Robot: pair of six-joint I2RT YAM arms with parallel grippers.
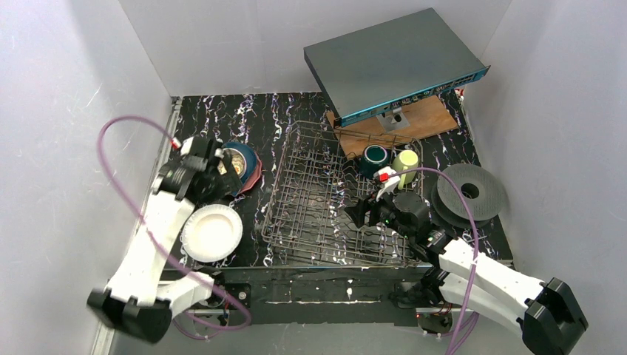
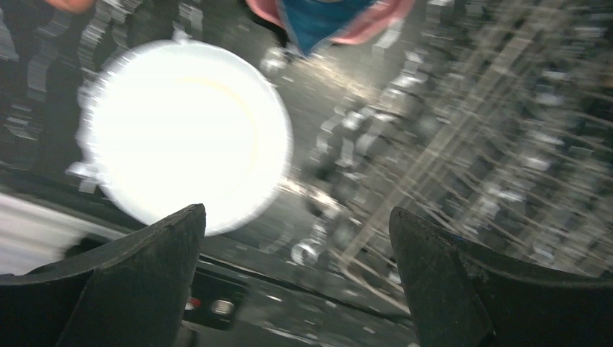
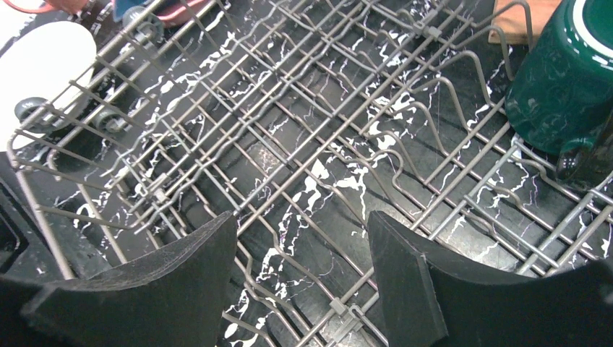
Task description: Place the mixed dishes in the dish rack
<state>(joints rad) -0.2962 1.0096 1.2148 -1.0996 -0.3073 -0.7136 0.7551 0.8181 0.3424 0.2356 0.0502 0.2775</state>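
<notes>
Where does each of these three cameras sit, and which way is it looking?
Top external: high behind the bases, looking down; left arm, right arm and dish rack show.
Left wrist: looks down past the open left claw at a white dish.
Right wrist: looks down past the open right claw into the dish rack.
Shared: all three show the white dish and dish rack.

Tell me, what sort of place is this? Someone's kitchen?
Most likely a robot test booth, not a kitchen. Plain white walls box in a black marbled tabletop, the left arm and right arm are bolted at its edge, and the dish rack shares it with a grey electronics box.
</notes>
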